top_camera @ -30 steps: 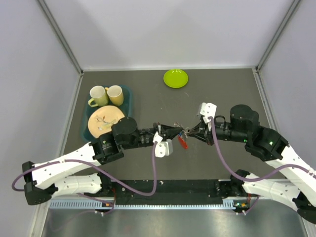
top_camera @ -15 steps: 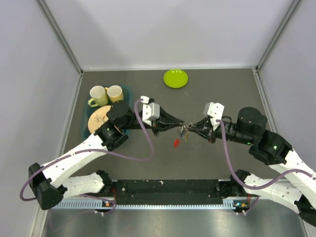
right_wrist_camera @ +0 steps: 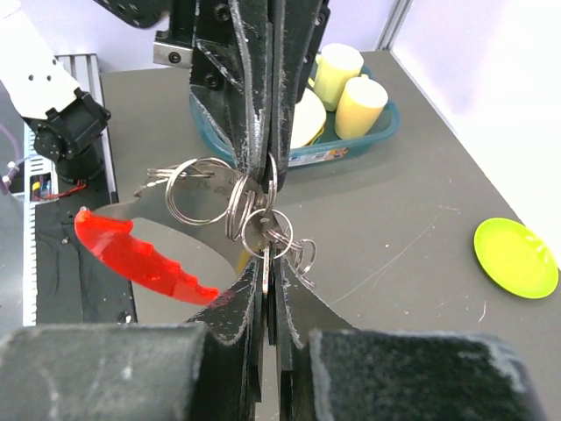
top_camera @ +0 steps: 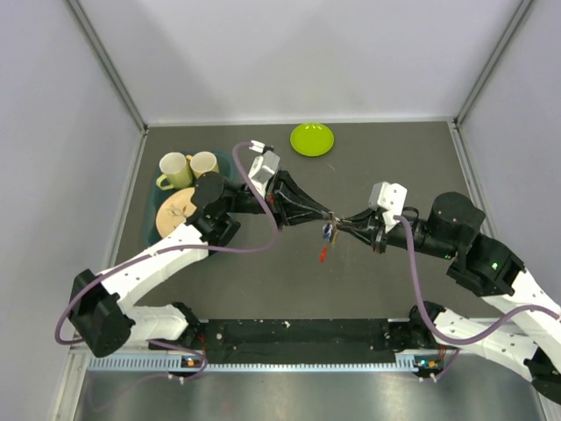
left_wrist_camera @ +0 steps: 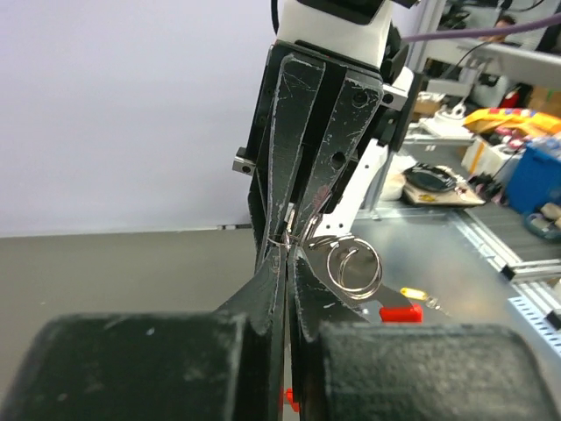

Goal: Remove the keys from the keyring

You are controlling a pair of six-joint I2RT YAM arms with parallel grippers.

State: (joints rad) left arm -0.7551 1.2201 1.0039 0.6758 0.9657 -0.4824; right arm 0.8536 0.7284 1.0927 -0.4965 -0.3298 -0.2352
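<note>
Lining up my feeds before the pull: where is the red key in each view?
Top external: the red key sits mid-table, just on the near side of where the two arms meet.
Left wrist: only a small part of the red key shows, lower right, under the rings.
Right wrist: the red key is large at left, below the rings.
Shared landmark: the keyring between both pincer tips, also seen at and.
</note>
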